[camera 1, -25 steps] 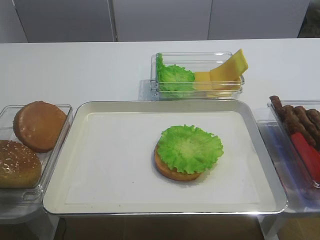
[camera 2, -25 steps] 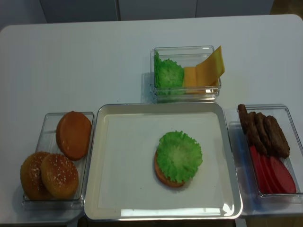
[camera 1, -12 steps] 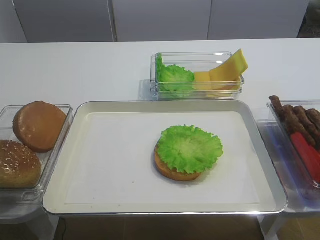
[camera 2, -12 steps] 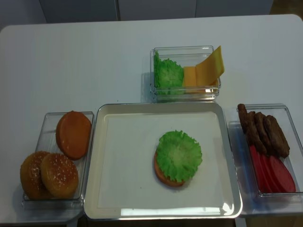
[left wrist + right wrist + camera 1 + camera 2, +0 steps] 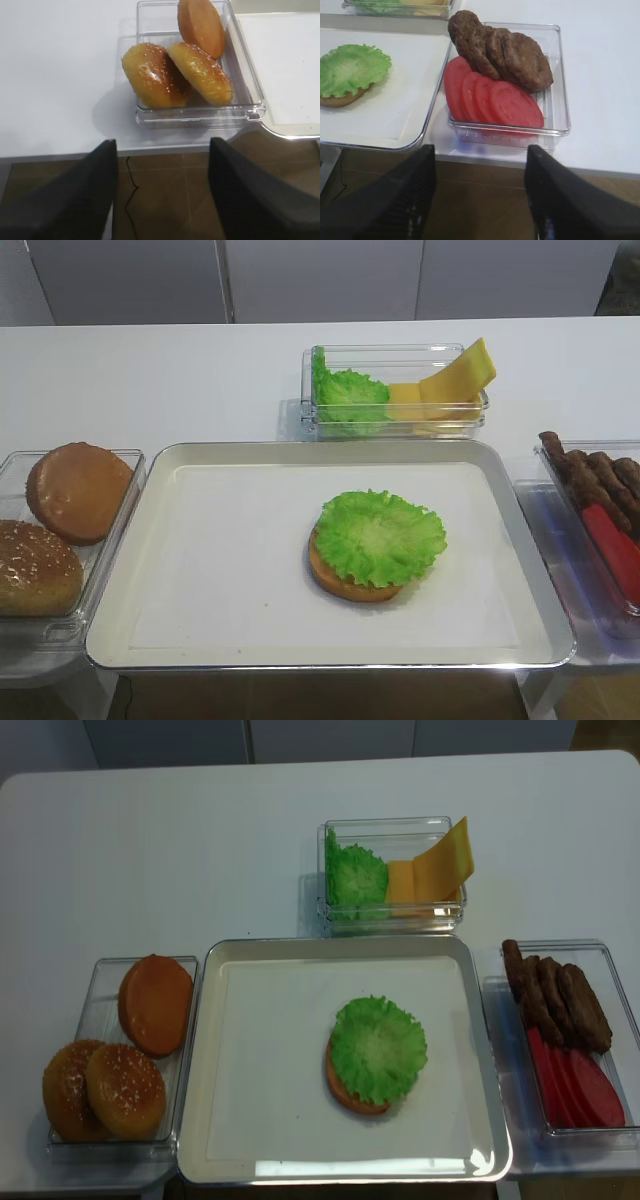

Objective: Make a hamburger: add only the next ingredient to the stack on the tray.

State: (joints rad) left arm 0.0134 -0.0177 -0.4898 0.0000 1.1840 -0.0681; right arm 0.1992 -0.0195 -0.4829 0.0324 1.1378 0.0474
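Lettuce leaf [image 5: 381,537]: round, frilly, flat on the bun half [image 5: 345,583], no long axis; up-left of my right gripper [image 5: 480,192].
Tray [image 5: 200,640]: silver, paper-lined.
My grippers: right spread, empty; left gripper [image 5: 162,187] spread, empty.

Bright, even overhead light, soft shadows, glare on the tray [image 5: 492,1160] rim; wrist views slightly blurred.

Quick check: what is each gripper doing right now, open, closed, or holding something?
Left gripper: open, holding nothing.
Right gripper: open, holding nothing.
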